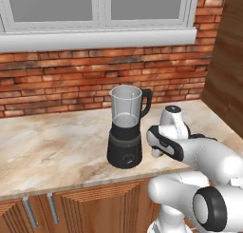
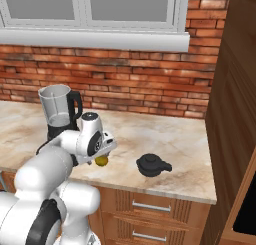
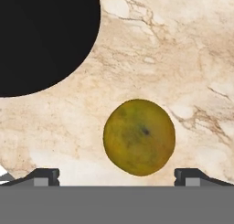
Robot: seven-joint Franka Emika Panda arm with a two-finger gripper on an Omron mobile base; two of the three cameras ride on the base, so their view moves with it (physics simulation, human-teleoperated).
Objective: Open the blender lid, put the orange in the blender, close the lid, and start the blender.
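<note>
Blender [image 1: 125, 132]: one unit, standing upright on the counter [image 1: 52, 151] near its front edge. Black base with a small front dial, clear jar with a black handle. Jar rim is uncovered. In the right base view the robot arm hides most of the base. In the hand view a large black rounded mass in the upper left corner, cut off by the frame, lies near the fruit; its identity cannot be confirmed from that view alone.

Blender lid [image 2: 152, 165]: one, resting flat on the counter well to the right of the blender, close to the front edge. Round black cap with a raised knob; a short tab projects to its right.

Orange [image 3: 139, 136]: one, yellowish-olive, resting on the marble counter. In the right base view it sits directly beneath the hand, partly covered by it. The arm blocks it in the left base view.

Hand [image 3: 117, 175]: positioned above the orange, pointing down. Fingertips [image 3: 43, 176] stand wide apart, one at each side of the fruit, with marble visible between each tip and the fruit. Released, grasping nothing.

Count: one blender, one lid, one orange, one hand.
</note>
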